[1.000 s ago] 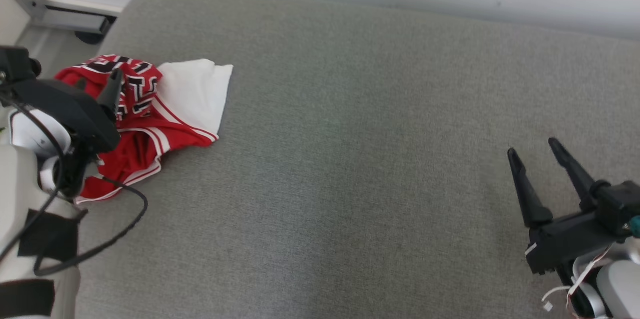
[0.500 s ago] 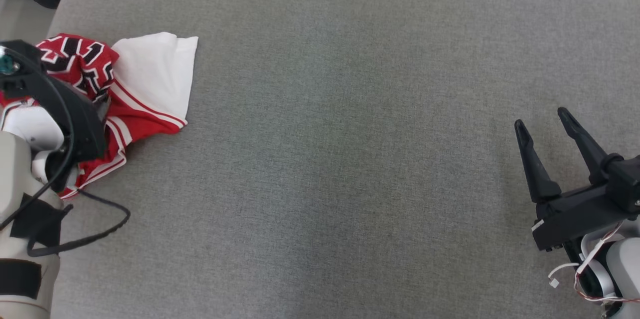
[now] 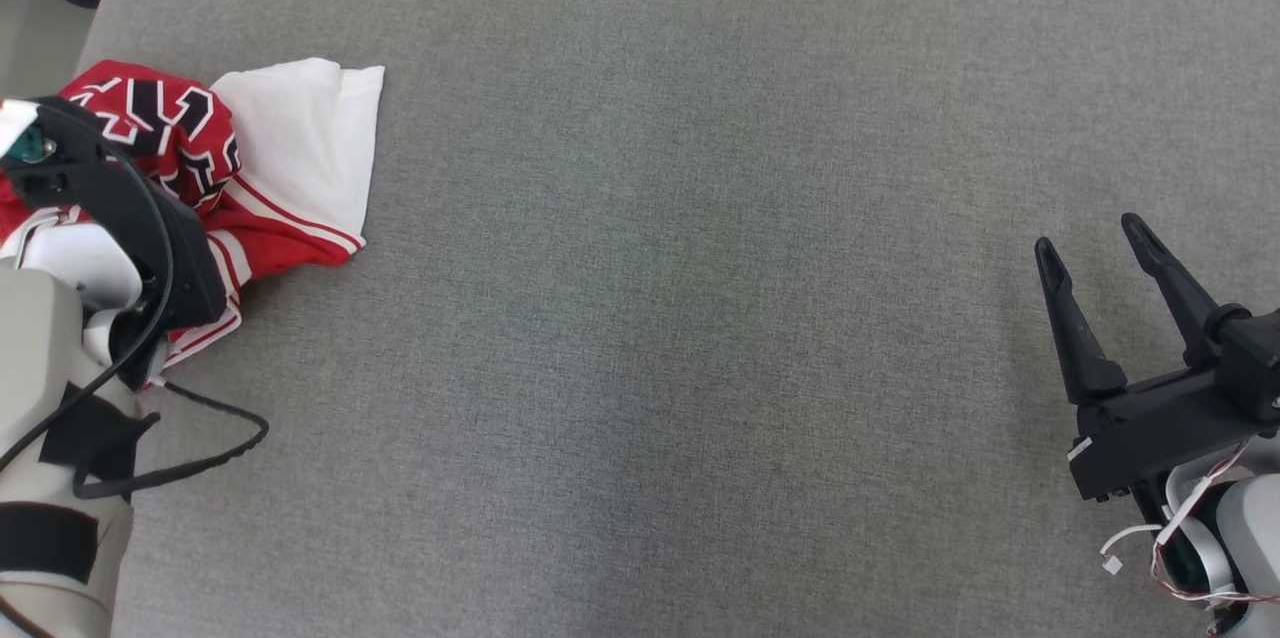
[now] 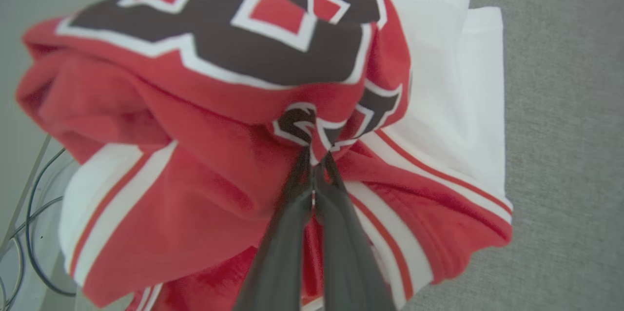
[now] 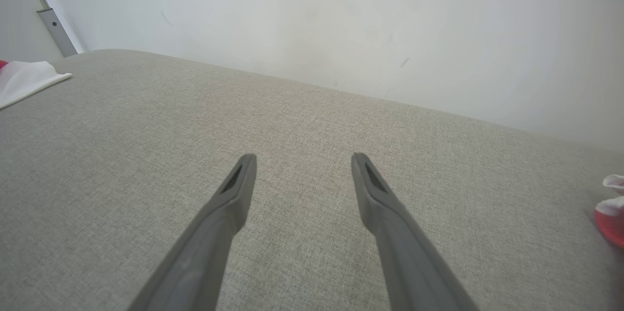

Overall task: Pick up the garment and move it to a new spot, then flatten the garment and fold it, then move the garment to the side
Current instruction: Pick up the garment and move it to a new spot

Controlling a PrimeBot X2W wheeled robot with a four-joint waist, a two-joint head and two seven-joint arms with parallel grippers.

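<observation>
Garment [image 3: 285,143], a red and white jersey, lies bunched at the far-left corner of the grey tabletop [image 3: 700,268], close to the left edge. Left claw [image 4: 314,155] is clenched on a small fold of red fabric near the black lettering, fingers [image 4: 282,233] pressed together with cloth between them. Right claw [image 3: 1090,236] is released and empty, hovering near the right edge, well apart from the garment.

Step, as I judge it: the pick-up grasp is made and the lift not yet started. Flatten, fold and side move are all still to do.

Risks:
- The pinch is thin and takes only the top of the heap, so the fold may slip out on lifting.
- The white part under the red may trail or unroll, so the garment lands more tangled at the new spot.
- The heap is close to the left edge, so a drag instead of a lift could pull it off.
- The left arm's loose cable [image 3: 200,463] lies just beside the hem and could snag.
</observation>
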